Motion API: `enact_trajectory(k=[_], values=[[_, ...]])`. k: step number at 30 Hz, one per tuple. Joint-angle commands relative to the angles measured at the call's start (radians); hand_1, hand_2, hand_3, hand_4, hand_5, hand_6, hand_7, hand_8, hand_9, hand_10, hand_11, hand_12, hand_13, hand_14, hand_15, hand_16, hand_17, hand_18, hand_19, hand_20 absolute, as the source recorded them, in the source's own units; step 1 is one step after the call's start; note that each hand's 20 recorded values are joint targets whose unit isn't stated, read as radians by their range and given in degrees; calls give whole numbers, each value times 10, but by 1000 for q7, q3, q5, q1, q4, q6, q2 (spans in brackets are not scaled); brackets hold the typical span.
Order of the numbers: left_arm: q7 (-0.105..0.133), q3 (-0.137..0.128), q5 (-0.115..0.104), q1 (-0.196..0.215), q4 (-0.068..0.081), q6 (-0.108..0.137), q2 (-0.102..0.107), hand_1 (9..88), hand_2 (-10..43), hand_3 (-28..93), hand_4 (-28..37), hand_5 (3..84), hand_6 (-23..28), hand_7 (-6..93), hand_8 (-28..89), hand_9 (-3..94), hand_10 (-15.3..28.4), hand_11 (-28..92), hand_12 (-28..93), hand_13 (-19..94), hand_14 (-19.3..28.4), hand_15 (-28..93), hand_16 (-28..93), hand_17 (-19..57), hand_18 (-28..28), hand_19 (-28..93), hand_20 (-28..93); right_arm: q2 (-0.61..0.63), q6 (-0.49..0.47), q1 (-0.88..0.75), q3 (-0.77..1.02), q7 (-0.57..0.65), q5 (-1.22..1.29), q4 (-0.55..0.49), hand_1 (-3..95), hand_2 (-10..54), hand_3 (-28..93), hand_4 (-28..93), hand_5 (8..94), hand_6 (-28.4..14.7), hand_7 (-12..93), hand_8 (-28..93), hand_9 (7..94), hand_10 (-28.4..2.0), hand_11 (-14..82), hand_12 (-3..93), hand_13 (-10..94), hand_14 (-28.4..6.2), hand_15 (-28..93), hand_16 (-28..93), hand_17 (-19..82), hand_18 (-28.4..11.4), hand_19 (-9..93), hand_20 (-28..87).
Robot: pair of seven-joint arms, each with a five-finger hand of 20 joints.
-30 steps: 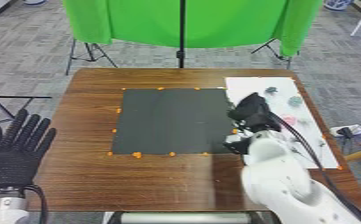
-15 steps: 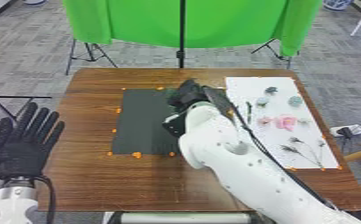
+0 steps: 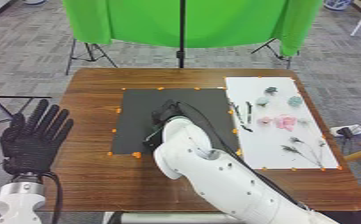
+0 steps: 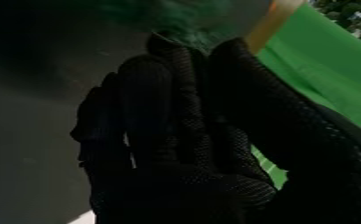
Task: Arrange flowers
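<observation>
As R hand (image 4: 185,165) pinches green sprig (image 4: 192,19) w/ fingers partly open, it may twist on black mat (image 3: 137,115) b/c grip's small; L hand (image 3: 32,145) open, empty.

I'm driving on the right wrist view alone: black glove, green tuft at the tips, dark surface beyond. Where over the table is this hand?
Observer: From the head view, your right hand is over the black sheet, left of the white sheet.

Operator: Good. And the pink flower, where would I head for that one?

Observer: It's on the white sheet; the pink flower lies below a pale blue-green flower as the head view shows them.

Operator: Is the left hand anywhere near my path between the two sheets?

Observer: No, the left hand is open at the table's left edge, on the far side of the black sheet from the white one.
</observation>
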Motion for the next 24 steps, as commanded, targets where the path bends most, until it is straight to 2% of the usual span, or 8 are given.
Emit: enact_trajectory(k=[1,5,6,10,14,18,24], values=[[-9,2,-3,14,6,5,-10,234,118,771,-283,415,68,83,-78,344,123,109,107,259,122,185,-21,-26,112,182,141,7,17,-18,0,3,-6,-5,461,-95,810,-229,562,-143,148,-105,578,-242,314,189,554,-212,751,208,305,-284,885,417],[-1,-8,0,25,3,-7,-26,234,118,771,-283,415,68,83,-78,345,122,110,107,259,124,186,-21,-27,113,182,142,55,-3,-19,-7,-27,-1,-46,439,-95,808,-229,525,-159,111,-97,549,-251,271,174,539,-219,742,194,306,-284,891,410],[1,-17,1,38,-4,-6,-32,234,117,771,-283,415,68,83,-79,345,123,110,107,259,124,186,-21,-27,113,183,142,70,-22,-27,-5,-40,-8,-60,433,-95,807,-227,521,-159,109,-95,547,-252,268,174,534,-222,740,191,307,-284,893,407],[11,-30,-2,54,-9,-4,-43,234,117,771,-283,415,68,83,-79,344,123,110,107,258,125,188,-20,-28,113,184,142,127,-41,-44,-1,-75,-53,-95,395,-95,804,-219,513,-163,94,-92,527,-262,215,157,527,-228,735,179,310,-284,903,401],[13,-34,-2,64,-14,1,-45,234,117,771,-283,416,68,85,-78,344,124,112,109,257,126,191,-19,-29,114,186,142,148,-91,-50,11,-78,-36,-108,349,-42,791,-210,542,-166,78,-93,525,-265,202,158,521,-233,730,175,308,-284,906,396],[9,-27,-1,56,-10,-1,-41,234,117,772,-283,416,68,87,-79,344,125,112,110,257,126,193,-19,-30,115,189,143,147,-202,-52,18,-82,-6,-116,309,12,775,-202,566,-175,52,-91,541,-277,185,158,521,-243,729,179,305,-284,910,398],[0,-17,1,45,-8,1,-32,235,118,771,-283,416,68,87,-79,343,125,111,110,257,128,194,-18,-32,117,193,144,124,-270,-57,25,-71,73,-124,290,40,753,-190,501,-201,28,-91,594,-279,160,156,561,-239,715,187,313,-284,912,402]])
